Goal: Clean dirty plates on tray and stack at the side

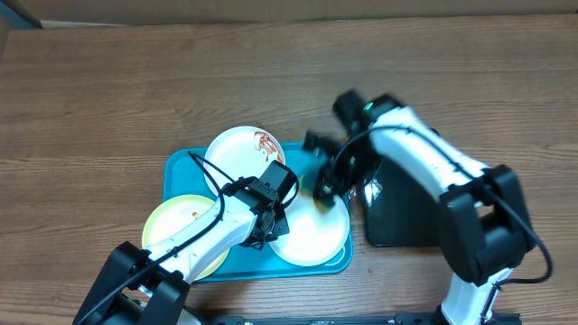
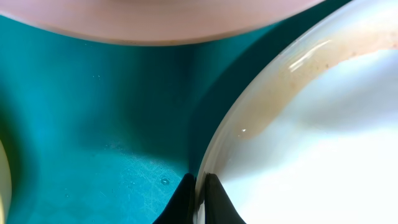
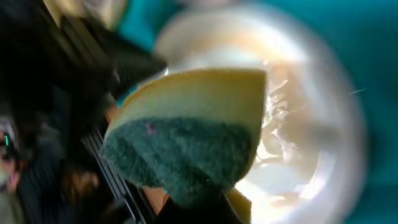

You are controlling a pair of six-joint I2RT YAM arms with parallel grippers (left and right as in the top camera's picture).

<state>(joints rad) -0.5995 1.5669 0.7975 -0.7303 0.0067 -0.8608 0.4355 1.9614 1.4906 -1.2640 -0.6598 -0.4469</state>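
Note:
On the turquoise tray lie three plates. A white plate with red-brown sauce sits at the back, a pale yellow-green plate at the left, and a white plate at the front right. My left gripper is shut on the left rim of that front plate, one finger on each side of the rim. My right gripper is shut on a yellow sponge with a green scrub face. It holds the sponge over the same plate, which shows wet, faint brown smears.
A glossy black tray lies just right of the turquoise tray, under the right arm. In the left wrist view, the back plate's edge runs along the top and bare tray floor lies to the left. Wooden table surrounds everything.

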